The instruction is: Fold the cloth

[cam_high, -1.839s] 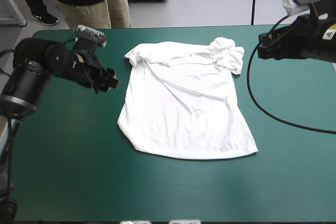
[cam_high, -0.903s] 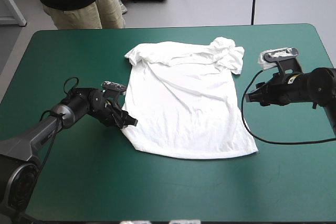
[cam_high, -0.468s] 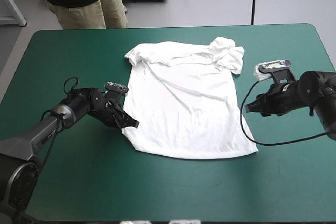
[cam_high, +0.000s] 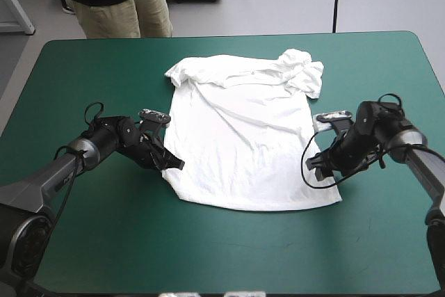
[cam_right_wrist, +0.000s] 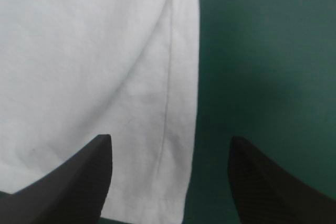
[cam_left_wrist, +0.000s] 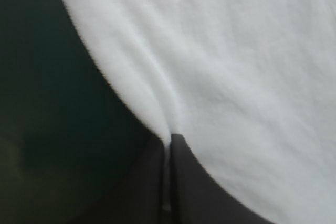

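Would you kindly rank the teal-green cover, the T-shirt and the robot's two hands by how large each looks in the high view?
1. teal-green cover
2. T-shirt
3. left hand and right hand: both small and much alike, so I leave them unranked.

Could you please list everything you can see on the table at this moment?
T-shirt: one, white, spread flat mid-table, collar toward the far edge, its far right sleeve rumpled.
table cover: one, teal-green, under everything.
left gripper: one, black fingers, shut on the T-shirt at its left edge, near the hem.
right gripper: one, black fingers, open, standing to either side of the T-shirt's right edge near the hem.
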Motion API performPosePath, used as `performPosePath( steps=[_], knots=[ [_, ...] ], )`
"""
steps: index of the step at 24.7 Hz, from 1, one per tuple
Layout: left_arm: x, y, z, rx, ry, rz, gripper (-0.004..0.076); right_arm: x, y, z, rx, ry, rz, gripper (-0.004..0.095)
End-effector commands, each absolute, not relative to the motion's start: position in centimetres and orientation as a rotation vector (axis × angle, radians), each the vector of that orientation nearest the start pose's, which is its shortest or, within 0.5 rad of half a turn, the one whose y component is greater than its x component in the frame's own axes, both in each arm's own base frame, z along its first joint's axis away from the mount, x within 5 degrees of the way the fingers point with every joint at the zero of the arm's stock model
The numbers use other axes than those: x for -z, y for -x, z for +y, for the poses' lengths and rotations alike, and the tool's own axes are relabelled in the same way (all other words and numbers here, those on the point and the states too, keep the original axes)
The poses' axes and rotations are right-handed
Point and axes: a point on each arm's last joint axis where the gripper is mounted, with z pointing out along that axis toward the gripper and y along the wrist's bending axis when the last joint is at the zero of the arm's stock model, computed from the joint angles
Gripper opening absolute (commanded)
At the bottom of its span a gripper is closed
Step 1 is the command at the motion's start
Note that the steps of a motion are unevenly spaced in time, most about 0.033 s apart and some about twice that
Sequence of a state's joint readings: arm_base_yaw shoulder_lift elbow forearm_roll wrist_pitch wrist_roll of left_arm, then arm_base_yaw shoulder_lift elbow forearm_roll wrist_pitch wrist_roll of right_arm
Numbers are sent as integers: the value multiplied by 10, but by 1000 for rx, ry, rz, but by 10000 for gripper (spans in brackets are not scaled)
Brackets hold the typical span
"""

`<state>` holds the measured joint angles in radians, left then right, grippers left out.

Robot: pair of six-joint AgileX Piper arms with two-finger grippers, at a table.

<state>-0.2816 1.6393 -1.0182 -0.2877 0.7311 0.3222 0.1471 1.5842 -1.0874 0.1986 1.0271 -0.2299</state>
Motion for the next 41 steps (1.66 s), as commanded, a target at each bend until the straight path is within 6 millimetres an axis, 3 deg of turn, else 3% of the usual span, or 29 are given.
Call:
performPosePath(
  steps=[1,7,11,17,21,22,23,24,28,31,37,41],
  knots=[
    [-215,-293,-108,359,-571,2765,-9,-223,-282,71,-199,468,2954,572],
    [-215,-292,-108,356,-577,2770,-9,-188,-265,75,-125,460,3024,364],
    [-216,-292,-108,355,-575,2764,-9,-179,-256,74,-146,525,3047,6],
    [-229,-289,-106,350,-593,2715,-9,-188,-253,76,-194,512,3004,-9],
    [-267,-281,-104,348,-588,2586,-9,-236,-243,74,-222,474,2796,-9],
    [-284,-279,-103,345,-590,2535,-9,-263,-237,74,-242,458,2694,-11],
    [-295,-277,-103,339,-594,2503,-9,-276,-235,73,-247,453,2646,-15],
    [-314,-275,-101,315,-601,2436,-9,-307,-228,72,-259,440,2531,-17],
    [-384,-260,-94,271,-619,2248,-9,-400,-202,65,-260,422,2187,-17],
    [-450,-241,-86,210,-607,2045,-9,-470,-182,60,-233,439,1937,-17],
    [-544,-206,-75,171,-577,1747,-9,-552,-147,51,-194,435,1636,-17],
    [-598,-174,-65,132,-551,1522,-9,-594,-117,43,-157,434,1458,-17]
  ],
)
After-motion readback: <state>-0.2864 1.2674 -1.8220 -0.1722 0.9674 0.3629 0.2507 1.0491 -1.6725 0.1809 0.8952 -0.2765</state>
